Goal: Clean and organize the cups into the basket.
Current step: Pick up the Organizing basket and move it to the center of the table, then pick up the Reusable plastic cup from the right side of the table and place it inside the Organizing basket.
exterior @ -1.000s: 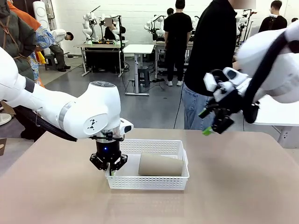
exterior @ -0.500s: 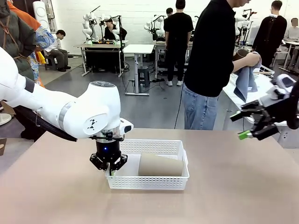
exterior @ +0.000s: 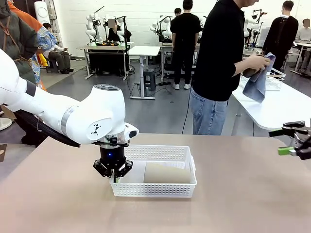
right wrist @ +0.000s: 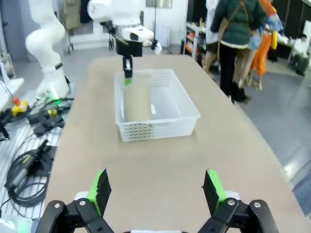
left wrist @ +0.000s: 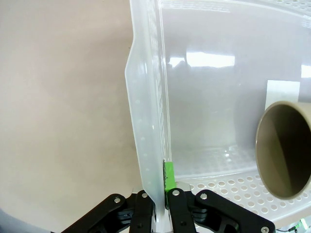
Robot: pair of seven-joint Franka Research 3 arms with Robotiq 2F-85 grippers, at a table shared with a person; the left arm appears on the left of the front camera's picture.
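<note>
In the front view the left gripper (exterior: pixel 114 177) has its fingers clamped on the near-left wall of the white lattice basket (exterior: pixel 187 154), which sits on the tabletop (exterior: pixel 233 194). One tan cup (exterior: pixel 167 173) lies on its side in the basket's right part. The right gripper (exterior: pixel 285 141) hovers at the far right, fingers apart and empty, partly cut off by the picture edge. Across the tabletop a person's hand (exterior: pixel 253 62) works a blue cloth (exterior: pixel 255 82) over something brown, most likely another cup, though the cloth covers too much to be sure. In the left wrist view the basket wall (left wrist: pixel 146 121) runs straight between the fingers, a green pad (left wrist: pixel 168 174) flat against its inner face; the outer pad is hidden behind the wall. The cup's open mouth (left wrist: pixel 284 150) faces the camera, its base out of sight. In the right wrist view the spread fingers (right wrist: pixel 100 189) frame the basket (right wrist: pixel 192 114) and cup (right wrist: pixel 137 102) well beyond them. To do this step well, the left arm should pin the basket level without lifting it, and the right should take the next cup around its middle and lay it parallel, in the free space beside the first.
</note>
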